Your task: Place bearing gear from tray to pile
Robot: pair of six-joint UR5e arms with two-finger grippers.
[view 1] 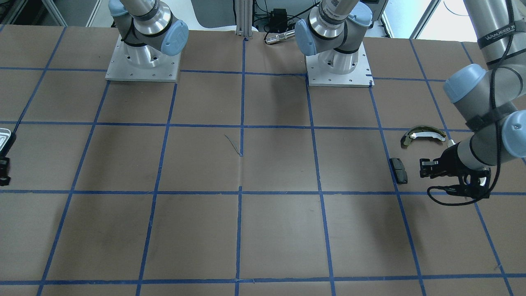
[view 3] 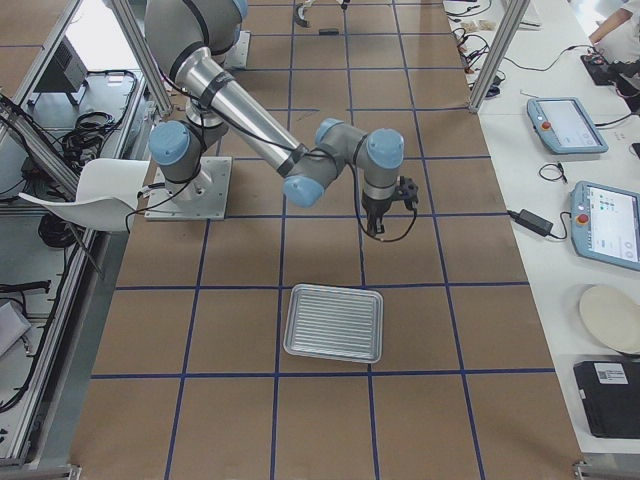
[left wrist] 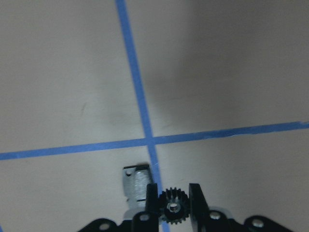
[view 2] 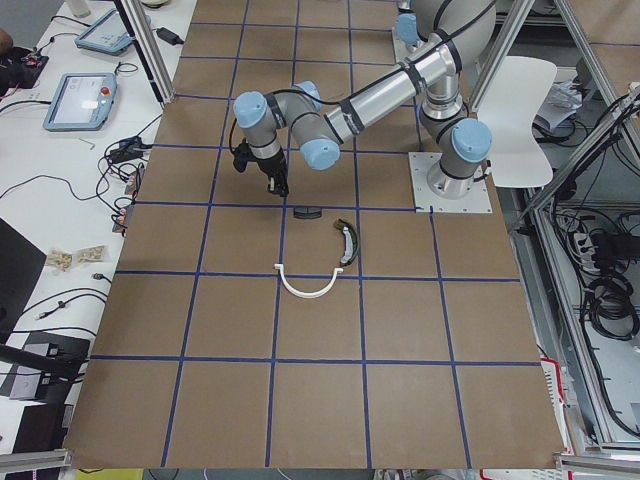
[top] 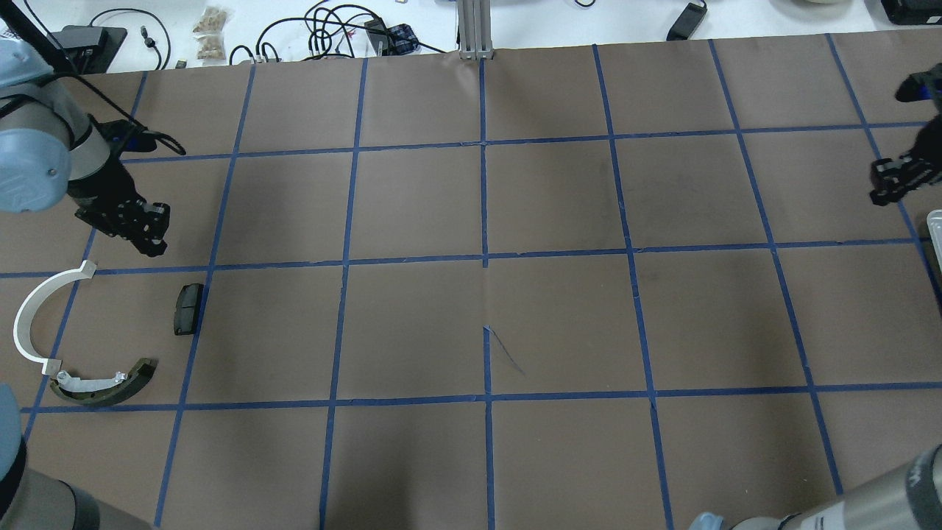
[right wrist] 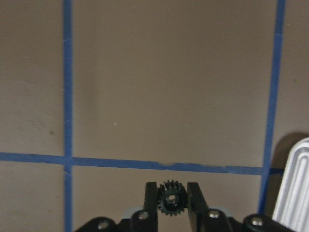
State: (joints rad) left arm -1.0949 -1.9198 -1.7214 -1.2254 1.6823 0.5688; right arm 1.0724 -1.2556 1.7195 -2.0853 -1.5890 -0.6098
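In the left wrist view my left gripper (left wrist: 173, 205) is shut on a small black toothed bearing gear (left wrist: 173, 208), held above the table. It hovers just beyond the pile (top: 143, 232): the white half-ring arc (top: 33, 316), the black pad (top: 188, 309) and the olive brake shoe (top: 103, 383). My right gripper (right wrist: 172, 200) is also shut on a small black gear (right wrist: 171, 197), above the table beside the ridged white tray (right wrist: 294, 188). The tray (view 3: 333, 322) looks empty in the exterior right view.
Brown table with a blue tape grid. A pale block-shaped piece (left wrist: 137, 186) lies on the table just behind my left fingers. Both arm bases (view 1: 143, 57) stand at the robot's side of the table. Cables and tablets lie beyond the far edge.
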